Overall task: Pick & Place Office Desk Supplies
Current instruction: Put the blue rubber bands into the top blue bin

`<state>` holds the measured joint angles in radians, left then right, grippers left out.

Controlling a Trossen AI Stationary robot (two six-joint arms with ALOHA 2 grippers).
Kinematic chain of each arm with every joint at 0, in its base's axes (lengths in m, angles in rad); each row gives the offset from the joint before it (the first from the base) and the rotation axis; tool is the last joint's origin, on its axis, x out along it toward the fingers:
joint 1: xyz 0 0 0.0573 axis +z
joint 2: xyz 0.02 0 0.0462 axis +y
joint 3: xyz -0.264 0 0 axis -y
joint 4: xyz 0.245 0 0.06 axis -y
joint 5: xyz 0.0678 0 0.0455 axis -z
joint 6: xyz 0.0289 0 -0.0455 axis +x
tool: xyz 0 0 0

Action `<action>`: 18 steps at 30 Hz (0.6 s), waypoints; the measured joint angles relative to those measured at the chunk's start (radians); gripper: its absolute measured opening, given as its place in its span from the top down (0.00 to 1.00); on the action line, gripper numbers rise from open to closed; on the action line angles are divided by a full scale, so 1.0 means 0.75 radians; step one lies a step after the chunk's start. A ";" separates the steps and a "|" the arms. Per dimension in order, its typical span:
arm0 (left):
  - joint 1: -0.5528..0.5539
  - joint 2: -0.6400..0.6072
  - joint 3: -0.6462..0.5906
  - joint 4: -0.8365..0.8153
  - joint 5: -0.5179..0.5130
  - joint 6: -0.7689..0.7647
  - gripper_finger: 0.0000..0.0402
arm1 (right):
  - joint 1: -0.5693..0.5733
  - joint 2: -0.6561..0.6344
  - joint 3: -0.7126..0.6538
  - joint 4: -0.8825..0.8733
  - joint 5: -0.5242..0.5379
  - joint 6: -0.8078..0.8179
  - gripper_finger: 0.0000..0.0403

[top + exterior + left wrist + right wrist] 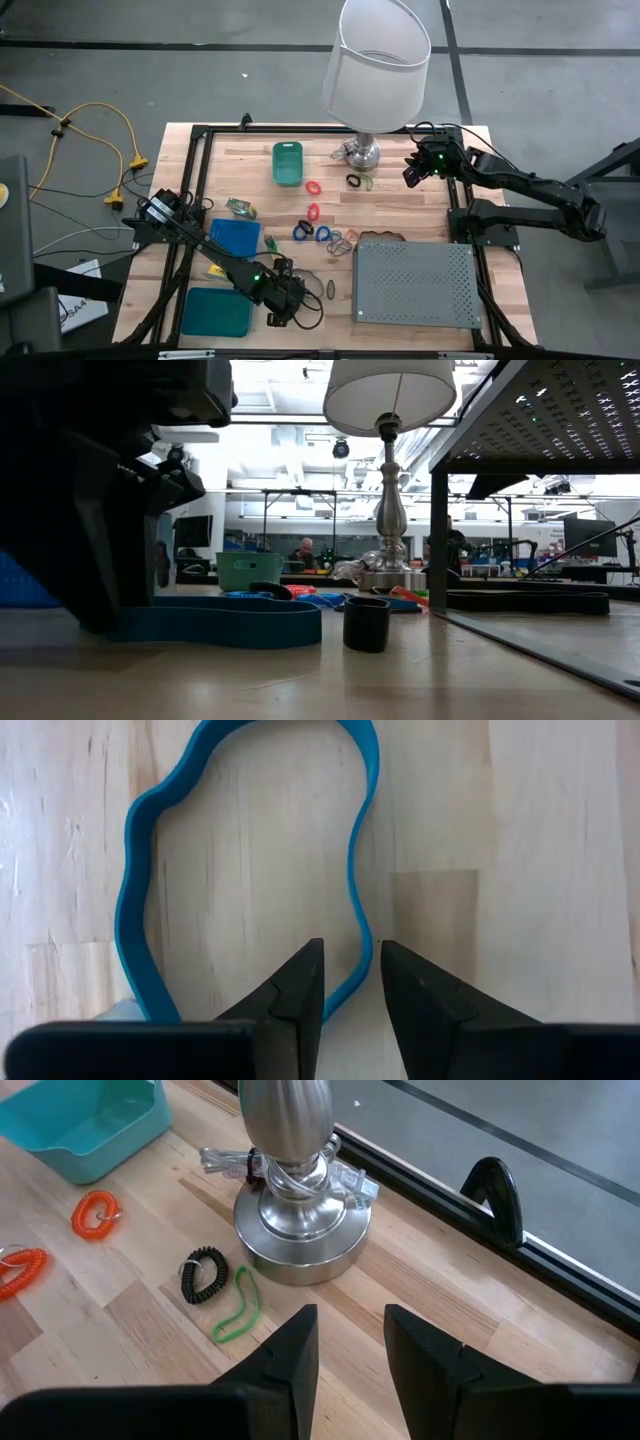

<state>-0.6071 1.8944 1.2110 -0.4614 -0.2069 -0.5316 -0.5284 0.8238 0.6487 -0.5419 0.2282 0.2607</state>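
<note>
blue rubber band (250, 870) lies flat between my left gripper (350, 975) tips, slightly parted and holding nothing, straddling its edge to pinch it.

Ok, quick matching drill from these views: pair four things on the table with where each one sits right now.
Things:
1. blue band
2. black coil
3. green tub
4. grey perforated box

Places:
A. right front part of the table
B. beside the lamp base, next to a green loop
C. back of the table, left of the lamp
D. flat on the wood, one side running between the left gripper fingertips

Pairs: 1-D, 2-B, 3-C, 4-A
</note>
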 joint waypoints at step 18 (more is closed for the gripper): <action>0.000 0.001 -0.001 -0.018 0.000 0.000 0.81 | 0.000 0.000 0.000 0.000 0.000 0.000 0.74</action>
<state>-0.6071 1.8954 1.2102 -0.4749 -0.2066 -0.5316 -0.5285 0.8238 0.6487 -0.5419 0.2283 0.2607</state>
